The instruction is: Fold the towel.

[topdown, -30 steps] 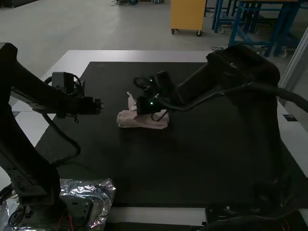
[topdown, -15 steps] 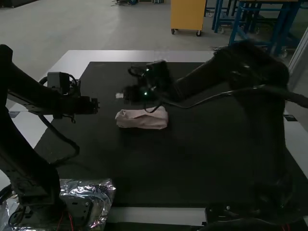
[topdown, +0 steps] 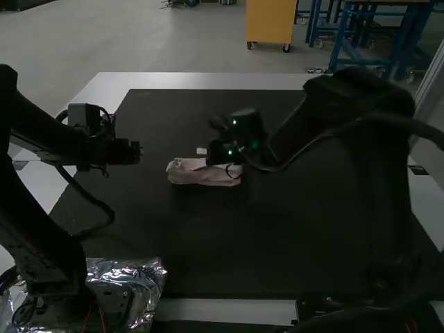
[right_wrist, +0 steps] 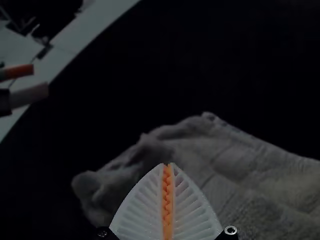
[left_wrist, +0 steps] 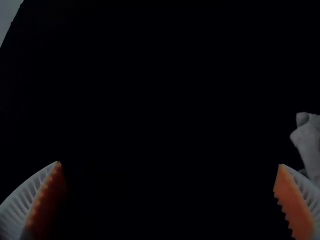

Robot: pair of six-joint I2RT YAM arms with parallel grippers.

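The pinkish towel (topdown: 204, 172) lies as a narrow folded bundle on the dark mat. Over its far side is my right gripper (topdown: 201, 150); my left gripper (topdown: 141, 152) hangs to the towel's left, apart from it. In the left wrist view my left gripper (left_wrist: 169, 165) has its fingers wide apart, nothing between them, with a towel end (left_wrist: 309, 142) off to one side. From the right wrist, my right gripper (right_wrist: 167, 165) has its pads pressed together in front of the towel (right_wrist: 235, 175), with no cloth visibly pinched.
A dark mat (topdown: 277, 229) covers most of the white table (topdown: 208, 81). Crinkled silvery film (topdown: 149, 277) lies around the left arm's base.
My right gripper has let go of the towel's raised corner, which now lies down on the bundle. It moved a little to the left, then back right. My left arm shifted slightly left.
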